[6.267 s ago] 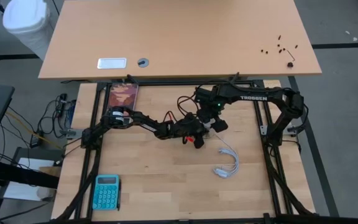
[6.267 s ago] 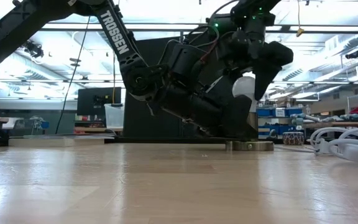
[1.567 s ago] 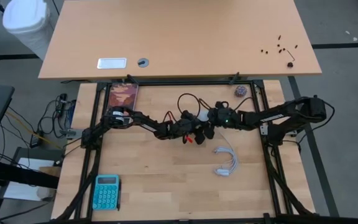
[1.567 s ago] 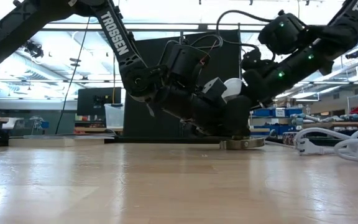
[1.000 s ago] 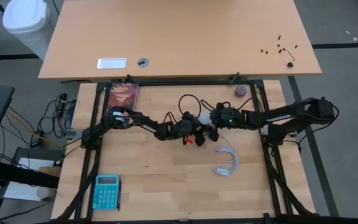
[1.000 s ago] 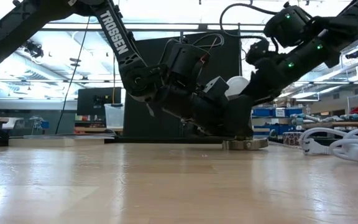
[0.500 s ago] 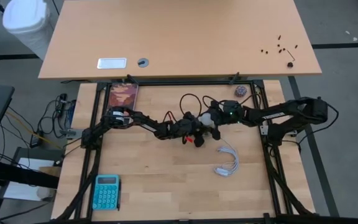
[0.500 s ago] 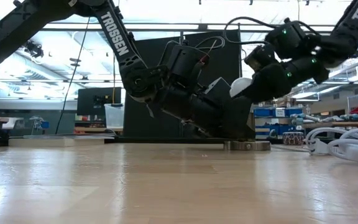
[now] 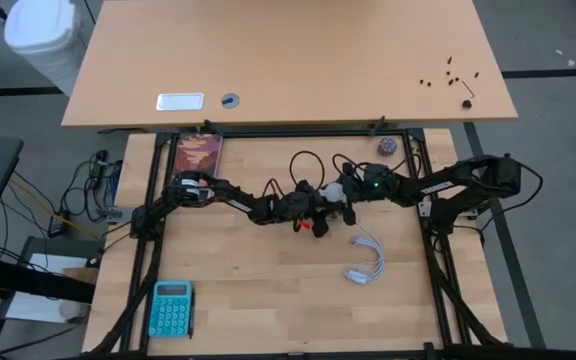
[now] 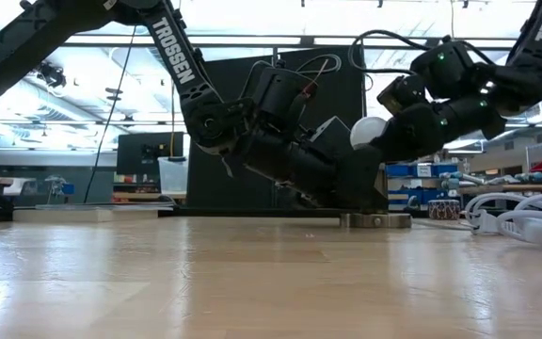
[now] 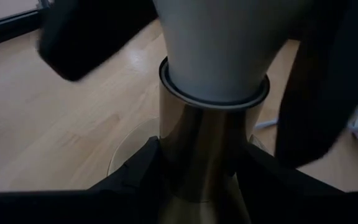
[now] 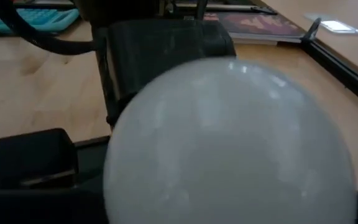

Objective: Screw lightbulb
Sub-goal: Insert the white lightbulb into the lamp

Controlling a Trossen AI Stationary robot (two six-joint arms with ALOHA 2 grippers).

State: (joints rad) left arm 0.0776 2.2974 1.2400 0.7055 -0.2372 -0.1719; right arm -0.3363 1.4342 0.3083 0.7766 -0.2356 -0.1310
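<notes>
The white lightbulb point(image 10: 366, 132) stands with its neck point(image 11: 219, 59) in the top of a brass socket tube point(image 11: 204, 155). The tube rises from a round disc base point(image 10: 374, 220) on the table's middle. My left gripper point(image 9: 320, 206) is low at the tube and shut on it. My right gripper point(image 9: 342, 192) reaches in from the table's right and is closing on the bulb. The bulb's dome point(image 12: 229, 143) fills the right wrist view. Its screw base is hidden inside the socket. My left gripper pinches the socket's brass tube point(image 11: 191, 171) between its two fingers point(image 11: 135, 177), low on the tube, above the disc. The fingers come almost level from the table's left. The socket stands upright with its disc on the table. My right gripper is closing around the bulb's tapering sides below the dome point(image 11: 179, 43), one finger point(image 11: 79, 43) at each side. The fingers come from the table's right, slanting slightly down. The bulb stands in the socket's rim.
A white coiled cable point(image 9: 364, 261) lies on the table near the socket, toward the near edge. A teal calculator point(image 9: 171, 308) lies at the near left, a book point(image 9: 200, 153) at the far left, a small ball point(image 9: 386, 146) at the far right.
My right gripper has stayed at the bulb while it turned about it, and its wrist has sunk from a steep slant to nearly level. The bulb stays in the socket. My left gripper has kept its hold on the tube.
</notes>
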